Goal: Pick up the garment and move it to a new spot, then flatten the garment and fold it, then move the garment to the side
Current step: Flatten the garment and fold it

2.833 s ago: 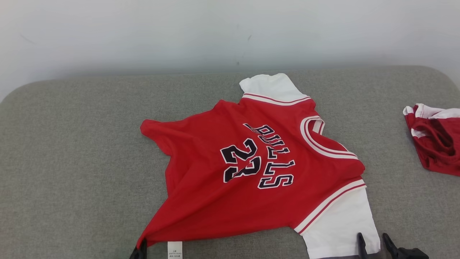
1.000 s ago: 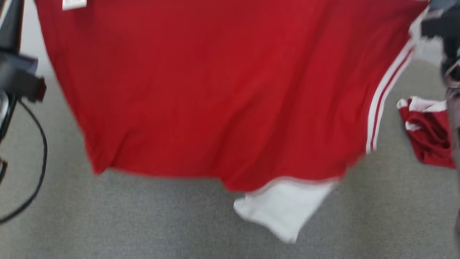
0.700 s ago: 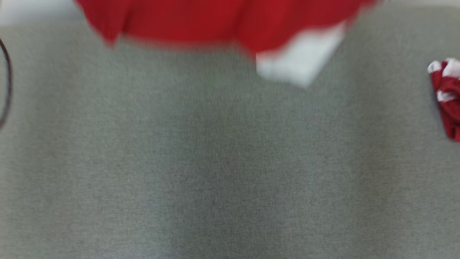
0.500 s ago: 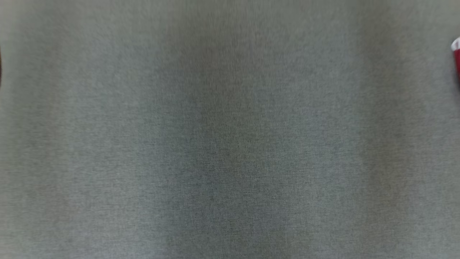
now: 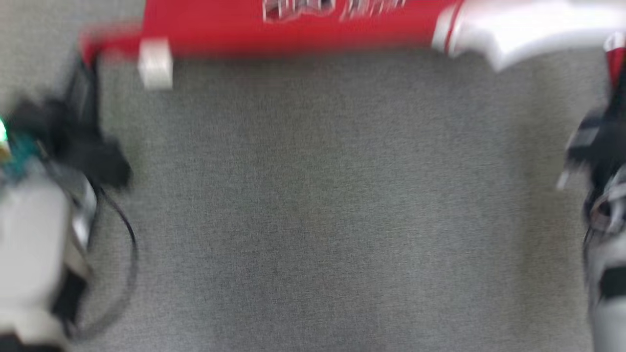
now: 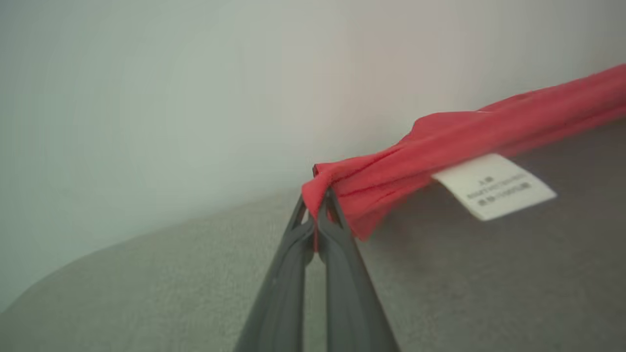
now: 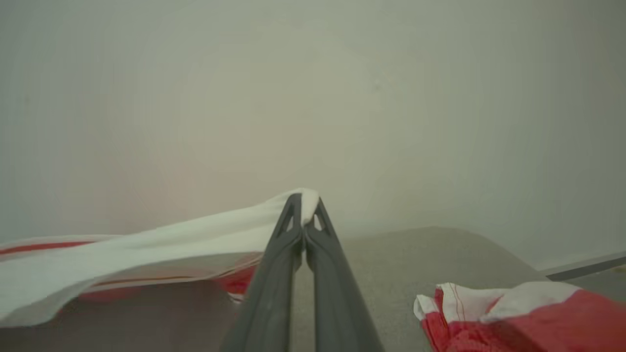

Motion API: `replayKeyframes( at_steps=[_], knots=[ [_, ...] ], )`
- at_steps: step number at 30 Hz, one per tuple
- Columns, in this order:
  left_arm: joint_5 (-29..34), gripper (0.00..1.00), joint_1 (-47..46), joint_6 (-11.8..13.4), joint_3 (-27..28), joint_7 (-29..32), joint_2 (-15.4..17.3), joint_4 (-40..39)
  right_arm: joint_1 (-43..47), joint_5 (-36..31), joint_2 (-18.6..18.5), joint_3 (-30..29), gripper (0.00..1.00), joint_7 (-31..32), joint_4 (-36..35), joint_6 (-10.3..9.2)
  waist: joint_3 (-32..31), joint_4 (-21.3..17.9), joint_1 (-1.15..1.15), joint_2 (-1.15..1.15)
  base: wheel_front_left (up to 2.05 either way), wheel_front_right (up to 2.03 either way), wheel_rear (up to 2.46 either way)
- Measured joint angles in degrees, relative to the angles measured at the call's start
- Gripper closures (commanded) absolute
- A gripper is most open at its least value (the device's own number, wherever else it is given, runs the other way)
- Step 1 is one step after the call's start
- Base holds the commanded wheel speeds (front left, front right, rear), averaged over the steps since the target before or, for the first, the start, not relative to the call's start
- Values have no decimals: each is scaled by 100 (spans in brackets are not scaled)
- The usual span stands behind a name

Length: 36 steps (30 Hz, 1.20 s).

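The left gripper [image 6: 317, 208] clamps a red corner of the jersey [image 6: 440, 142], the right gripper [image 7: 304, 208] its white sleeve, stretched over the cushion [image 5: 313, 205].

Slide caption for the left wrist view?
Left gripper fingers shut on red jersey garment corner, white care label hanging above grey fabric surface.
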Motion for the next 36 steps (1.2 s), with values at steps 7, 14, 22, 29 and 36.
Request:
replayKeyframes(
  at_steps=[7, 14, 22, 29, 36],
  knots=[
    [-71, 100, 1732, 34, 642, 3, -633, -120, 1421, 57, 341, -67, 100, 1, 52, 0, -502, -61, -1, -1, 0, 0, 0],
    [69, 100, 3038, -62, 1400, 4, -1233, -118, 2373, -129, 615, 21, 100, 1, 394, 0, -1125, -162, -1, -1, 0, 0, 0],
    [181, 100, 4153, -168, 1987, 5, -1742, -67, 3230, -291, 743, 244, 100, 0, 795, 0, -1822, -164, -1, -1, 0, 0, 0],
    [314, 100, 4810, -309, 2237, 7, -1868, 26, 3890, -377, 724, 483, 100, 0, 1079, 0, -2419, -93, 0, -2, 0, 0, 0],
    [308, 100, 5196, -357, 2494, 7, -1950, 101, 4447, -479, 720, 546, 100, 0, 1124, 0, -2840, -28, 0, -2, 0, 0, 0]
  ],
)
